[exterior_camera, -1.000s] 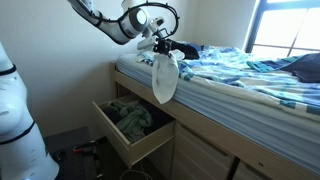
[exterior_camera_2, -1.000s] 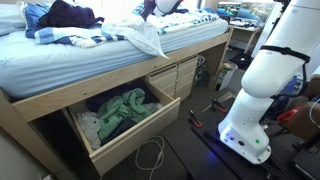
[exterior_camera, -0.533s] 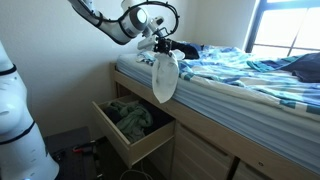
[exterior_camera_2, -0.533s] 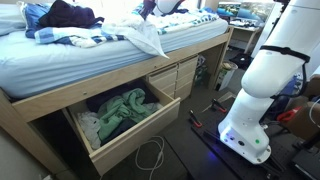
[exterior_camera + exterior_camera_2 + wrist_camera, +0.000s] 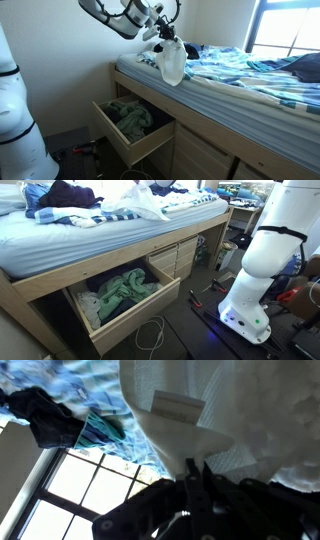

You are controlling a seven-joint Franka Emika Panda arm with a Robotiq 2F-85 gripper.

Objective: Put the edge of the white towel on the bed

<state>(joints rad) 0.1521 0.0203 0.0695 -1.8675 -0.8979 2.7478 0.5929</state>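
A white towel [image 5: 171, 62] hangs from my gripper [image 5: 163, 33] above the near edge of the bed [image 5: 230, 95]. Its lower end is lifted up to about mattress level. In an exterior view the towel [image 5: 140, 202] drapes over the bedding near the bed's far end. In the wrist view the towel [image 5: 220, 410] fills the upper right, with a label on it, and my gripper [image 5: 197, 472] is shut on its cloth; the fingers stand slightly apart with the cloth between them.
A dark garment [image 5: 188, 49] and blue patterned bedding [image 5: 240, 68] lie on the bed. An open wooden drawer [image 5: 128, 122] with green cloth [image 5: 120, 288] juts out below the bed. A white robot base [image 5: 262, 260] stands beside it. A window [image 5: 285, 25] is behind.
My gripper has risen and moved over the bed, lifting the towel. The towel's hanging end, which reached down the bed's side, is now up at mattress level.
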